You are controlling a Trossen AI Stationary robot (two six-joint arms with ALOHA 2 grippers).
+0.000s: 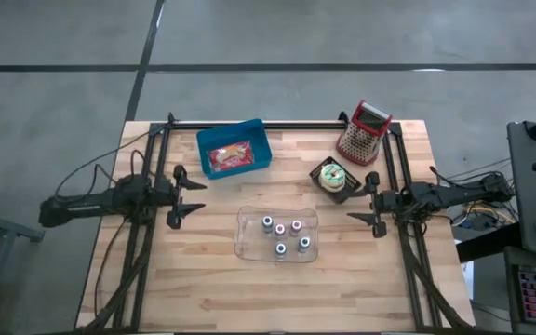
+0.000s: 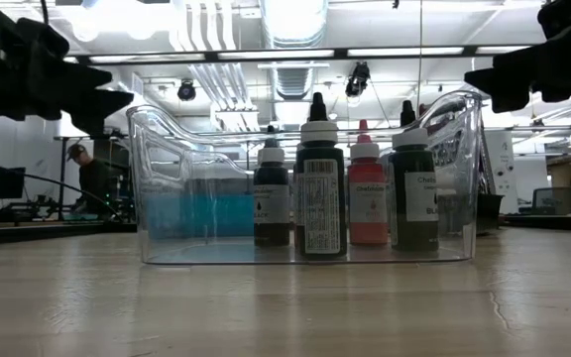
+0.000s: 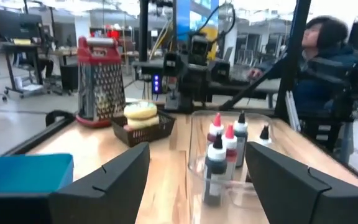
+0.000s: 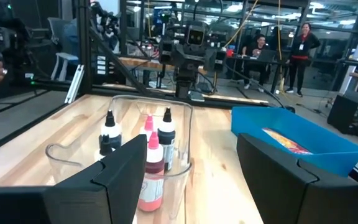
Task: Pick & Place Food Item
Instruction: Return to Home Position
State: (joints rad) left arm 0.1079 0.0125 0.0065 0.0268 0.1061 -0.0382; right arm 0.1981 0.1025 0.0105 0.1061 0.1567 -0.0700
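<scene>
Food coloring bottles [image 1: 280, 228] stand in the transparent bin [image 1: 249, 238] at desk [image 1: 166, 279] centre, donuts [image 1: 335, 174] sit in the black bin [image 1: 318, 171] at its 1 o'clock, and the left gripper [image 1: 203, 196] at 9 and right gripper [image 1: 351, 205] at 3 o'clock hover spread and empty, so sorting looks done.

1. The bin [image 1: 246, 244], holding the bottles [image 1: 282, 236], sits between the left gripper [image 1: 198, 196] and the right gripper [image 1: 352, 206].
2. The basket [image 1: 317, 173] lies just beside the right gripper, with the grater [image 1: 363, 132] behind it.
3. The box [image 1: 234, 132] lies beyond the left gripper.
</scene>
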